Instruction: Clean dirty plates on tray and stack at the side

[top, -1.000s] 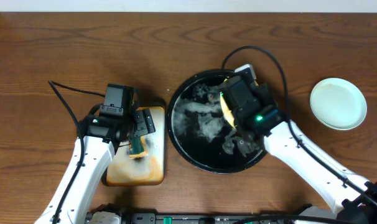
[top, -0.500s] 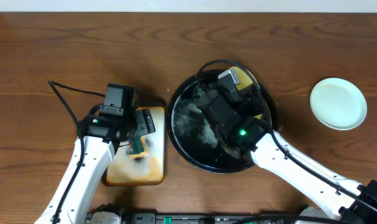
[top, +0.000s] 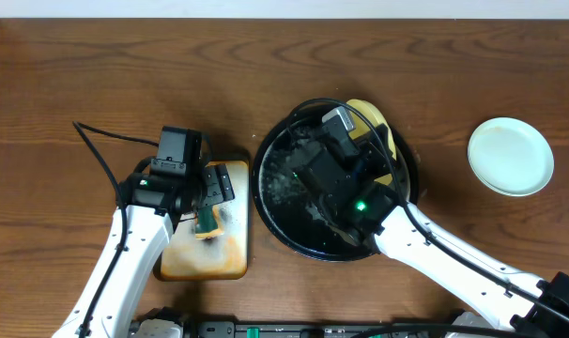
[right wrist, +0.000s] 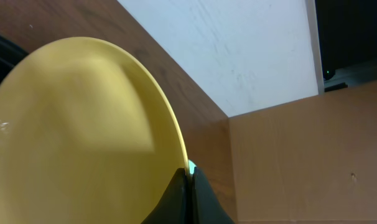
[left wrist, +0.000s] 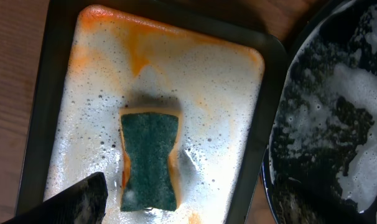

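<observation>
Right claw (right wrist: pixel 190 173) pinches yellow plate (right wrist: pixel 83 137) by its rim, at foamy round tray's (top: pixel 259 188) upper-right edge.
Thin edge-grip on a tilted plate: if slick with soap, it could slip free and drop.

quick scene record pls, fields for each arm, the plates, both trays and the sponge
left gripper: jaws wide open, holding nothing, above the rectangular tray
right gripper: shut on the rim of the yellow plate
yellow plate: tilted steeply, over the far side of the round black tray
round black tray: wet, white foam inside
sponge: green side up, lying on the foamy, orange-stained rectangular tray
mint-green plate: flat on the table, right of the round black tray, apart from it
</observation>
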Robot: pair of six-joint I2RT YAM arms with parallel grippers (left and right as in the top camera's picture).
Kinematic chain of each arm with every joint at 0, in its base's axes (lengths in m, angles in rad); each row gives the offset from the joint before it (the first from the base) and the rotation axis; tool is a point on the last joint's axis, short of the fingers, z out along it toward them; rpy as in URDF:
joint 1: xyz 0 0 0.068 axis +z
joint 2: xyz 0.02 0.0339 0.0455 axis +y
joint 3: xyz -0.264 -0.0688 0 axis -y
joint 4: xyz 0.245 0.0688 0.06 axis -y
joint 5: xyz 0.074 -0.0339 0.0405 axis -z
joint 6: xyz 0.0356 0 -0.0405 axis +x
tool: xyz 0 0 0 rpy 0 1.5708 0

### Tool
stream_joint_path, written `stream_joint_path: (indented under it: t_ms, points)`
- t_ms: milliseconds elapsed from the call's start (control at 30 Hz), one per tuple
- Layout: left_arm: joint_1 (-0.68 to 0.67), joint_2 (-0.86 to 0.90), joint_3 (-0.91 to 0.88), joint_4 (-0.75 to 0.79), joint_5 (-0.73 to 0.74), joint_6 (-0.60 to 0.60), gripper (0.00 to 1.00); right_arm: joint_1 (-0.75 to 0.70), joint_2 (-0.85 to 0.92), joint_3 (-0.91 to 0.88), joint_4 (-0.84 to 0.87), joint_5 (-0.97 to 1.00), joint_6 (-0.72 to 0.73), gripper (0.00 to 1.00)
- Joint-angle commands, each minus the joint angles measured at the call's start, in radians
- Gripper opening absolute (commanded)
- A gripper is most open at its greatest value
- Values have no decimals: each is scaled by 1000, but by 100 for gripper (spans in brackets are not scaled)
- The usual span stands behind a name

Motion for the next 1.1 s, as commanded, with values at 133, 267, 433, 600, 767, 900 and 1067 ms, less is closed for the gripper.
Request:
stream_joint_path:
  t_ms: [133,267,433,600,767,900,1067]
  points:
    - [4,3,23,-3,-2,8,86,8,-5,12,6,41,-7,1]
    - [4,3,23,-3,-2,8,86,8,-5,12,10,40,-7,1]
    - [4,3,23,-3,-2,8,86,8,-5,12,23,40,-7,1]
    - [4,3,23,-3,-2,8,86,8,-5,12,25,40,-7,1]
    - [4,3,23,-3,-2,8,86,8,-5,12,26,40,-7,1]
    - [4,3,23,-3,-2,8,86,8,-5,12,26,40,-7,1]
    - [4,3,23,-3,-2,8,86,8,-5,12,28,40,-7,1]
